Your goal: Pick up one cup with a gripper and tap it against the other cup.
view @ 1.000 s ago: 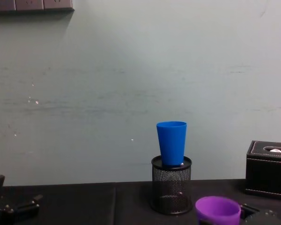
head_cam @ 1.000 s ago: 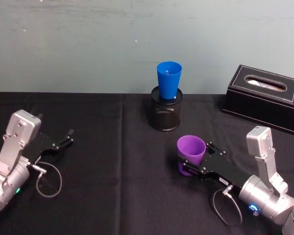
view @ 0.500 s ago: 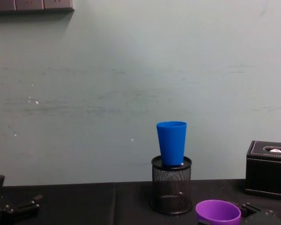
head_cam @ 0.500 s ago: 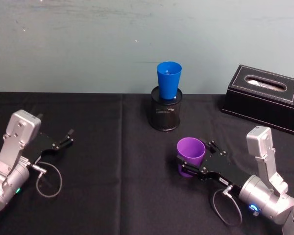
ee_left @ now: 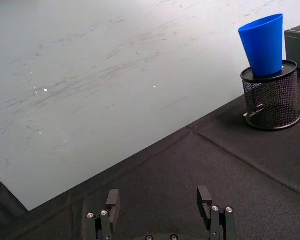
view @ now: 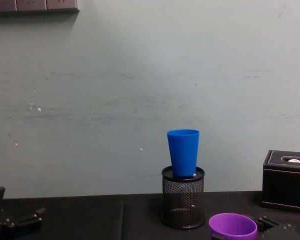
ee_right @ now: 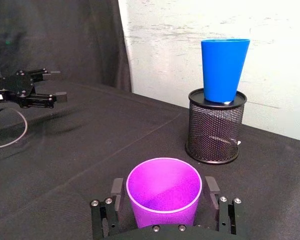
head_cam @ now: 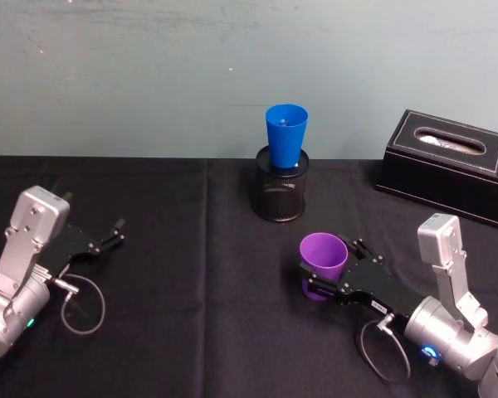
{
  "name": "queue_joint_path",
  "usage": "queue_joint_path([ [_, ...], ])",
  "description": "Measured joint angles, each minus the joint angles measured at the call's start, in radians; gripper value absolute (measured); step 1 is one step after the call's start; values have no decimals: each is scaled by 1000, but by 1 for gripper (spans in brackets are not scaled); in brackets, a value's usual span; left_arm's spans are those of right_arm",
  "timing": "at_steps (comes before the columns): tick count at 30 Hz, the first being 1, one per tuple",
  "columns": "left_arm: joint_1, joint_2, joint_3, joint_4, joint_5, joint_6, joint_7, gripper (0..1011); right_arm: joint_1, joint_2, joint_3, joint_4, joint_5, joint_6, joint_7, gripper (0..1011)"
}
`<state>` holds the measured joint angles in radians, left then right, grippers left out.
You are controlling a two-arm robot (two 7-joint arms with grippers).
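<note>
The right gripper (head_cam: 325, 274), a black arm end with slim black fingers, sits low over the black cloth-covered table (head_cam: 191, 332) on the robot's right, and the purple tapered plastic tumbler (head_cam: 323, 258) stands upright between its fingers. In the right wrist view the two fingers (ee_right: 116, 192) flank the purple tumbler (ee_right: 164, 191) on either side, close against its wall just under the rim; whether they actually press on it cannot be told. Its wide round mouth faces upward and the inside appears empty. In the chest view only the rim and upper wall of the purple tumbler (view: 232, 226) appear at the bottom edge. The bright blue tapered plastic tumbler (head_cam: 285, 135) stands upright with its base resting on the flat closed top of a black wire-mesh cylindrical holder (head_cam: 280, 190), near the back of the table against the pale wall. The two tumblers are well apart, the blue one farther back and higher. The left gripper (head_cam: 114, 231) rests low at the robot's left, well away from both tumblers; the left wrist view shows its fingers (ee_left: 205, 200) spread apart with nothing between them. A black rectangular tissue box (head_cam: 448, 162) sits at the far right of the table.
</note>
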<state>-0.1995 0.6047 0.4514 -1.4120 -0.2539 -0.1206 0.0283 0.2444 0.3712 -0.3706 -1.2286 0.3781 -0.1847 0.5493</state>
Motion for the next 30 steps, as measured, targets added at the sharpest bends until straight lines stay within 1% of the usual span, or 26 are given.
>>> queue_joint_path([
  [17, 0, 0, 0, 0, 0, 0, 0, 1011, 0, 0, 0, 0, 0, -4, 0, 1000],
  [26, 0, 0, 0, 0, 0, 0, 0, 1011, -5, -3, 5, 2, 1, -38, 5, 1000],
  [30, 0, 0, 0, 0, 0, 0, 0, 1011, -10, -5, 11, 0, 0, -62, 5, 1000],
])
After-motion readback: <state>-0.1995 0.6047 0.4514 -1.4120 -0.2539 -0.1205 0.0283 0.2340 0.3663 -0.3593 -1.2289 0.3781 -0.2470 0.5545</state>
